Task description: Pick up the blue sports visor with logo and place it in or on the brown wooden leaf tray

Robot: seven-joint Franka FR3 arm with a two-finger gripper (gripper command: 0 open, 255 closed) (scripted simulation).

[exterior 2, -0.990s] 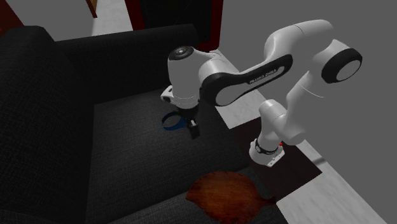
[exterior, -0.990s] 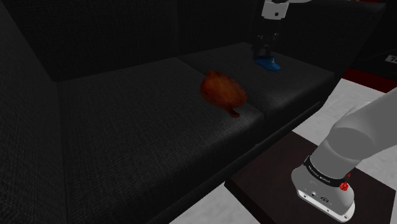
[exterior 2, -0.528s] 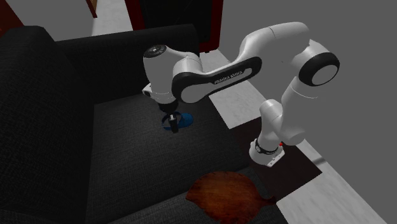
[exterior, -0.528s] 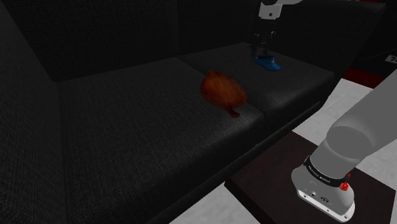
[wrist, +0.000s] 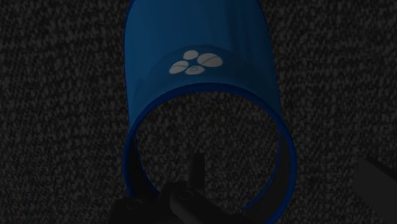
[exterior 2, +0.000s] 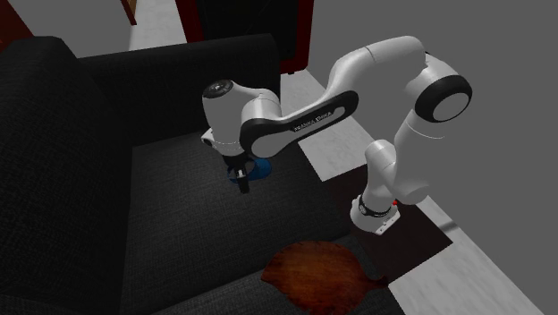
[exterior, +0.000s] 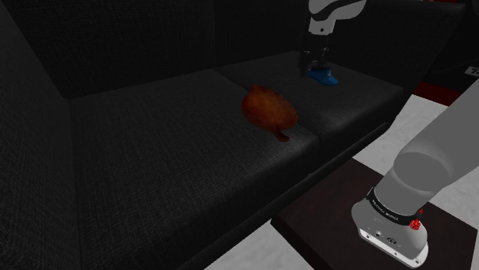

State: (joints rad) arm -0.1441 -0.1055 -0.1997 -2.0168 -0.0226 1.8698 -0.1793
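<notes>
Lying apart: one blue visor (wrist: 198, 44), one brown tray (exterior: 269, 110).

Pretty dim overall. In the shoulder view the black sofa (exterior: 153, 153) soaks up nearly all the light, and the pale floor (exterior: 411, 115) is the brightest patch. The second exterior view is better lit, with soft shading on the white arm (exterior 2: 380, 58). The wrist view is murkiest, and the blue visor (wrist: 197, 57) looks muted.
</notes>
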